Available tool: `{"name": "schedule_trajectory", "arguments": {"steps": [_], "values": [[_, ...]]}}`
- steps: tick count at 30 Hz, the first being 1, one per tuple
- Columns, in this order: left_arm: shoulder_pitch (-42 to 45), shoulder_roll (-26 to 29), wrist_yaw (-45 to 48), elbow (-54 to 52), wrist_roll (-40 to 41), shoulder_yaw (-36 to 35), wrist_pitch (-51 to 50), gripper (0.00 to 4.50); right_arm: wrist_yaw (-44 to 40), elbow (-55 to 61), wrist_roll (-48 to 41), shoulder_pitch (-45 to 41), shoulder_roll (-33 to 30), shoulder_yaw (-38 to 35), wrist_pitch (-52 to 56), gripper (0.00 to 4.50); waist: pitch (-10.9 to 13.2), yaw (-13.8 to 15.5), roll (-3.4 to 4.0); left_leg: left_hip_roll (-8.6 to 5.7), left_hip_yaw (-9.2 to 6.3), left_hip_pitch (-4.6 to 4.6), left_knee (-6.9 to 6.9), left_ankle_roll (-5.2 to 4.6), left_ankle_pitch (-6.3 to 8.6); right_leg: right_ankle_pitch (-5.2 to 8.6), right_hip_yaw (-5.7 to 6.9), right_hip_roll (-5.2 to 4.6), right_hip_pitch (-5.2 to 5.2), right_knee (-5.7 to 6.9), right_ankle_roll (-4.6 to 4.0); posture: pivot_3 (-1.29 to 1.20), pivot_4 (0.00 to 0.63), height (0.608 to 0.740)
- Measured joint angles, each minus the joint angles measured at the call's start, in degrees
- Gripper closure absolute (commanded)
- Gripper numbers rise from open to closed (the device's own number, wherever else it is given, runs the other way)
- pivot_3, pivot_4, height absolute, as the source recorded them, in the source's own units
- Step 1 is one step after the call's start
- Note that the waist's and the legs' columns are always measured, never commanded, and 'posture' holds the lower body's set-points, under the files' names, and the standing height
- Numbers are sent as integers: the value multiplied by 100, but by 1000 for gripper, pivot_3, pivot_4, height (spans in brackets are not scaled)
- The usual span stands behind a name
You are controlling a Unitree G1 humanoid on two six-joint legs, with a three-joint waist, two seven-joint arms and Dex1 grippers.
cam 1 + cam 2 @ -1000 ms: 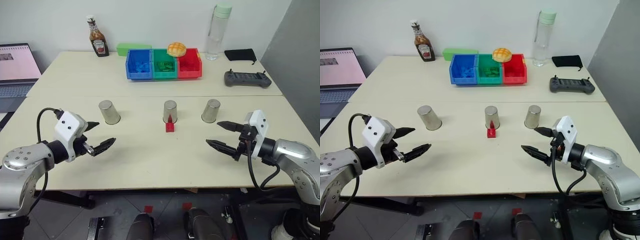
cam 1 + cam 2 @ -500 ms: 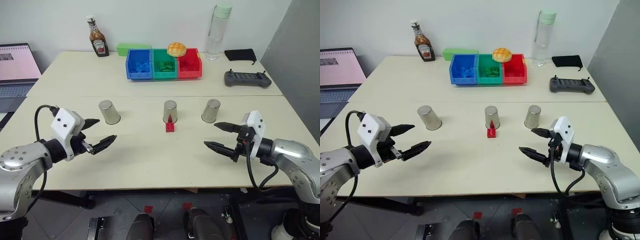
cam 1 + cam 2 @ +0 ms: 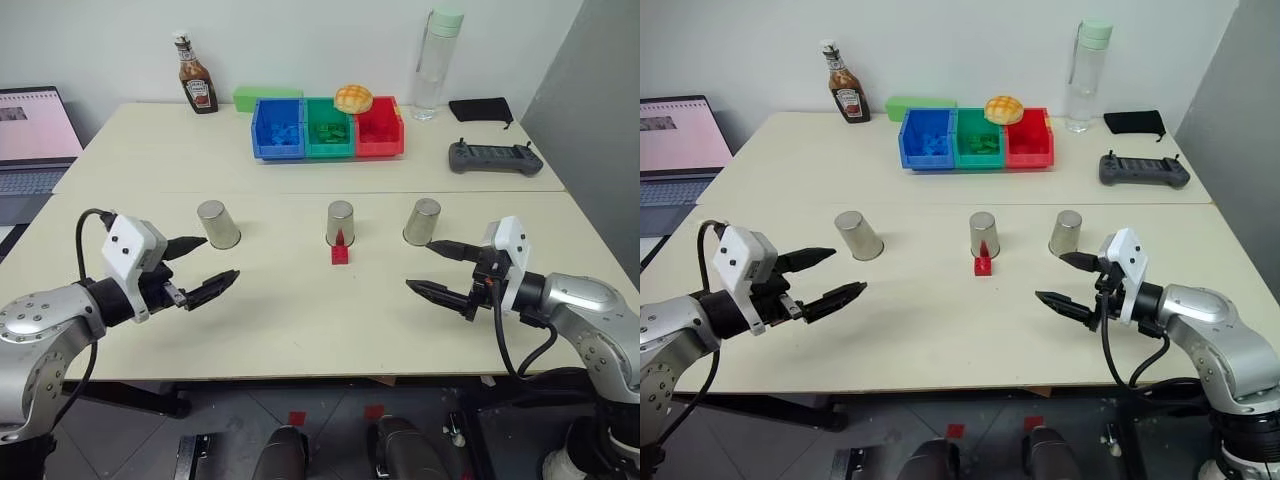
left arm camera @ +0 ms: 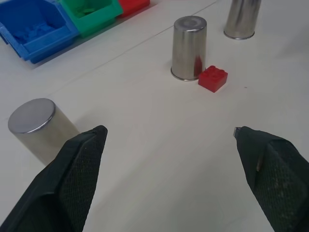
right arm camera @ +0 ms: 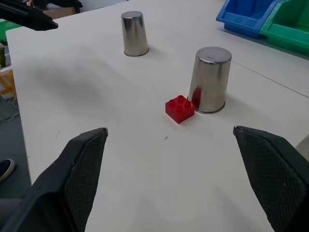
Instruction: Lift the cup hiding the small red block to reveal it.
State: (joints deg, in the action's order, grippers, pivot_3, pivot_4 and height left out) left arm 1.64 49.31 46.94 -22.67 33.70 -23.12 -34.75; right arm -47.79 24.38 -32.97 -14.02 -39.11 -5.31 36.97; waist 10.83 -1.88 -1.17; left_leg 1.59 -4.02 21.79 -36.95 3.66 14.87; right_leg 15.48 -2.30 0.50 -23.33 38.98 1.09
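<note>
Three silver cups stand upside down in a row on the table: the left cup (image 3: 218, 223), the middle cup (image 3: 340, 222) and the right cup (image 3: 422, 221). The small red block (image 3: 340, 253) lies uncovered on the table just in front of the middle cup, also seen as the block (image 5: 180, 108) beside that cup (image 5: 210, 79). My left gripper (image 3: 220, 257) hovers open, near and slightly in front of the left cup. Open too, my right gripper (image 3: 420, 266) hangs in front of the right cup. Neither holds anything.
At the back stand blue (image 3: 277, 129), green (image 3: 328, 130) and red (image 3: 379, 128) bins with a bun (image 3: 353, 98) on top. A ketchup bottle (image 3: 196, 77), water bottle (image 3: 438, 64), controller (image 3: 494, 157), black pouch (image 3: 481, 109) and laptop (image 3: 35, 140) sit around the edges.
My left gripper has risen a little and turned slightly toward the cups. The right gripper, the cups and the block stay where they were.
</note>
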Motion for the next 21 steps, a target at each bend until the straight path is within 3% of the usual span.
{"name": "schedule_trajectory", "arguments": {"steps": [21], "values": [[35, 1, -44, -49, 106, -30, -43, 0, -96, 77, -236, 11, -119, -9, 71, 64, 0, 0, 0, 0, 2, 0, 0, 0, 0, 0, 0, 0, 0, 0, 0, 0, 150, 740]]}}
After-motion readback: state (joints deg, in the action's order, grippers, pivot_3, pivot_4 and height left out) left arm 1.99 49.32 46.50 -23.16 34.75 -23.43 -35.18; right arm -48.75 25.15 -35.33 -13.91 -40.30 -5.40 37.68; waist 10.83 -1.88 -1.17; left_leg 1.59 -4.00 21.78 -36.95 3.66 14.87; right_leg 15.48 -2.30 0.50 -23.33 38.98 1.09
